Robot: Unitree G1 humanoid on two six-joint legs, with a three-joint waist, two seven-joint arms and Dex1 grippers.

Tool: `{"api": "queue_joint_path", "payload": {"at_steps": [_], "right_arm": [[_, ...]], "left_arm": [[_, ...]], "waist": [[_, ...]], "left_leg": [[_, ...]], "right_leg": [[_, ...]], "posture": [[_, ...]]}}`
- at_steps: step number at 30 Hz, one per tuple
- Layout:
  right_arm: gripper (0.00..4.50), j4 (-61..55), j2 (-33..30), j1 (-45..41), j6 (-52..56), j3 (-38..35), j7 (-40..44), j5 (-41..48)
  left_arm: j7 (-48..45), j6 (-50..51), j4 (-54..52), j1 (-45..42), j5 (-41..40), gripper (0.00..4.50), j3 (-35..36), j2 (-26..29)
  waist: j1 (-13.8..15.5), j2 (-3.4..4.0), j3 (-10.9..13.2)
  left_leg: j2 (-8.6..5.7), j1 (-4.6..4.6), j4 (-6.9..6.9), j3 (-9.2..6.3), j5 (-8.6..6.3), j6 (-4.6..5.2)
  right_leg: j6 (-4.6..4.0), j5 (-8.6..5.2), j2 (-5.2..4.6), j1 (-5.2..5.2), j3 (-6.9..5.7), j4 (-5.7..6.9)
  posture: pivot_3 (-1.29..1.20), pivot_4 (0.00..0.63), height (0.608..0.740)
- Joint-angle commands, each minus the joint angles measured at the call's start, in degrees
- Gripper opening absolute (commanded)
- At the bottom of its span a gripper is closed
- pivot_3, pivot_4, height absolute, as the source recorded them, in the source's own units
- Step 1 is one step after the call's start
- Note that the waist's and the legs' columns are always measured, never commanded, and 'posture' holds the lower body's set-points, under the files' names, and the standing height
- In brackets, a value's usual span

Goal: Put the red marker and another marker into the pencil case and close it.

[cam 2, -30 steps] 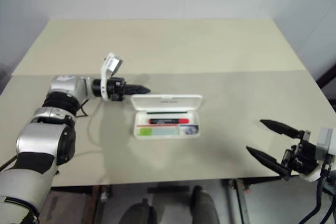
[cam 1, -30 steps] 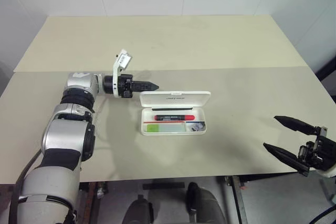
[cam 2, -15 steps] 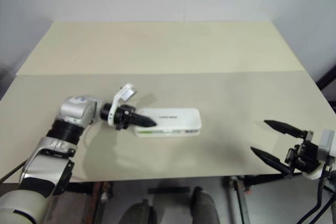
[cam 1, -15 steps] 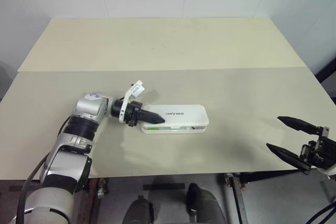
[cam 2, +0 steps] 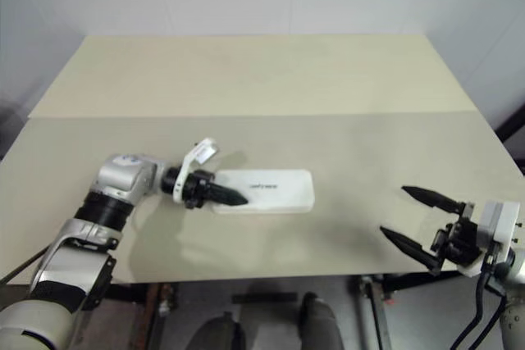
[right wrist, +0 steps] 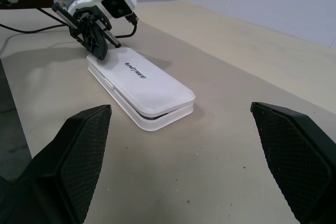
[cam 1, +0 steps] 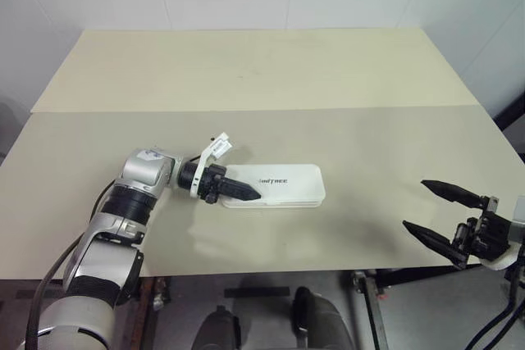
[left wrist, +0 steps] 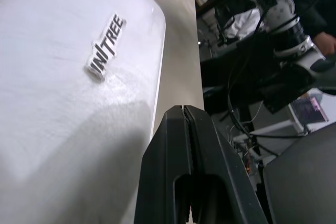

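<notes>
Since a second ago the lid has come down: one pencil case [cam 1: 275,185] lies shut mid-frame on the tabletop [cam 1: 246,71]. My left end effector [cam 1: 246,192], fingers together, presses its lid; right end effector [cam 1: 439,213] spread apart, lower right.

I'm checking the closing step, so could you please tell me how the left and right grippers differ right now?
The left gripper has its fingers shut, while the right gripper has its fingers spread wide. The left rests over the end of the lid of the pencil case; the right hangs over the right part of the table, far from the case. Both have two black fingers and hold nothing.
</notes>
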Motion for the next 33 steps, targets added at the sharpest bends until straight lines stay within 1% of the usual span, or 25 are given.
{"api": "queue_joint_path", "payload": {"at_steps": [1, 4, 5, 6, 7, 11, 19, 21, 24, 26, 28, 29, 33], "right_arm": [[4.5, -2.34, 0.44, -0.38, -1.1, 0.2, -1.32, -0.1], [4.5, -2.59, 0.55, -0.18, -1.17, 0.51, -1.75, -0.37], [4.5, -2.58, 0.53, -0.12, -1.2, 0.52, -1.82, -0.4], [4.5, -2.7, 0.57, -0.04, -1.22, 0.6, -1.99, -0.48], [4.5, -2.89, 0.67, 0.09, -1.24, 0.66, -2.2, -0.55], [4.5, -3.49, 0.89, 0.22, -1.12, 0.92, -3.09, -0.83], [4.5, -3.33, 1.04, -0.86, -1.33, 2.27, -4.3, -1.67], [4.5, -3.49, 1.29, -1.04, -1.38, 2.62, -4.55, -1.92], [4.5, -3.95, 1.56, -1.06, -1.4, 3.05, -5.16, -2.16], [4.5, -4.36, 1.74, -1.0, -1.33, 3.24, -5.92, -2.42], [4.5, -4.59, 1.76, -0.91, -1.39, 3.41, -6.46, -2.7], [4.5, -4.68, 1.74, -0.85, -1.4, 3.46, -6.62, -2.75], [4.5, -4.41, 1.34, -1.05, -1.31, 3.87, -6.85, -3.16]], "left_arm": [[3.59, 1.11, 5.47, 0.41, 2.26, 0.01, -1.91, -1.05], [4.15, 1.11, 6.52, 0.25, 4.07, 0.01, -4.75, -0.96], [4.28, 1.21, 6.58, 0.13, 4.54, 0.01, -5.59, -0.92], [4.46, 1.7, 6.51, -0.36, 4.7, 0.01, -6.1, -1.08], [4.63, 1.87, 6.46, -0.9, 4.79, 0.01, -6.39, -1.26], [5.2, 0.24, 6.39, -2.49, 6.41, 0.01, -8.34, -1.08], [5.04, -1.11, 2.43, -4.56, 9.92, 0.01, -14.77, -0.44], [5.79, -1.22, 1.83, -4.99, 10.41, 0.01, -15.41, -0.75], [6.99, -0.76, 1.05, -5.54, 10.22, 0.01, -14.69, -1.12], [8.51, -1.06, -1.24, -5.54, 9.05, 0.01, -12.01, -1.16], [10.24, -2.06, -4.32, -5.19, 6.92, 0.01, -7.9, -1.73], [11.11, -0.89, -5.9, -5.1, 6.0, 0.01, -6.4, -1.79], [14.5, 0.54, -16.4, -2.62, 2.92, 0.01, -1.39, -1.12]], "waist": [[0.06, 0.1, -0.06], [-0.01, 0.17, -0.11], [-0.07, 0.19, -0.17], [-0.1, 0.22, -0.25], [-0.1, 0.31, -0.34], [-0.04, 0.46, -0.43], [0.01, 0.46, -0.43], [0.0, 0.46, -0.43], [0.02, 0.46, -0.42], [0.01, 0.44, -0.42], [-0.09, 0.39, -0.38], [-0.12, 0.35, -0.35], [-0.17, 0.22, -0.2]], "left_leg": [[0.0, 0.07, 0.0, 0.0, 0.0, 0.0], [0.01, 0.77, -0.08, -0.08, -0.03, 0.05], [0.01, 0.89, -0.08, -0.09, -0.06, 0.09], [0.01, 0.9, -0.07, -0.11, -0.09, 0.15], [0.01, 0.94, -0.07, -0.12, -0.23, 0.41], [0.0, 0.96, -0.07, -0.2, -0.21, 0.37], [-0.02, 0.94, -0.07, -0.23, -0.2, 0.39], [-0.02, 0.93, -0.07, -0.22, -0.21, 0.39], [-0.02, 0.9, -0.09, -0.21, -0.22, 0.37], [-0.02, 0.87, -0.09, -0.21, -0.23, 0.36], [-0.03, 0.85, -0.09, -0.2, -0.24, 0.36], [-0.02, 0.8, -0.1, -0.2, -0.24, 0.36], [-0.01, 0.63, -0.21, -0.19, -0.15, 0.2]], "right_leg": [[0.0, 0.01, 0.0, 0.08, 0.0, -0.01], [0.0, 0.0, 0.0, 0.83, -0.04, -0.17], [0.0, 0.0, -0.02, 0.95, -0.04, -0.21], [0.0, 0.0, -0.03, 0.96, -0.02, -0.22], [0.0, 0.0, -0.03, 0.99, 0.0, -0.21], [0.0, 0.01, -0.01, 0.99, -0.02, -0.14], [-0.06, 0.04, -0.01, 0.99, -0.02, -0.19], [-0.05, 0.04, -0.01, 0.99, -0.02, -0.24], [-0.05, 0.04, -0.01, 0.99, -0.03, -0.29], [-0.05, 0.03, -0.01, 0.98, -0.04, -0.33], [-0.04, 0.04, -0.01, 0.96, -0.04, -0.35], [-0.04, 0.04, -0.01, 0.9, -0.03, -0.35], [-0.03, 0.04, 0.02, 0.66, -0.04, -0.35]], "posture": [[0.0, 0.15, 0.74], [0.0, 0.15, 0.74], [0.0, 0.15, 0.74], [0.0, 0.15, 0.74], [0.0, 0.15, 0.74], [0.0, 0.15, 0.74], [0.0, 0.15, 0.74], [0.0, 0.15, 0.74], [0.0, 0.15, 0.74], [0.0, 0.15, 0.74], [0.0, 0.15, 0.74], [0.0, 0.15, 0.74], [0.0, 0.15, 0.74]]}}
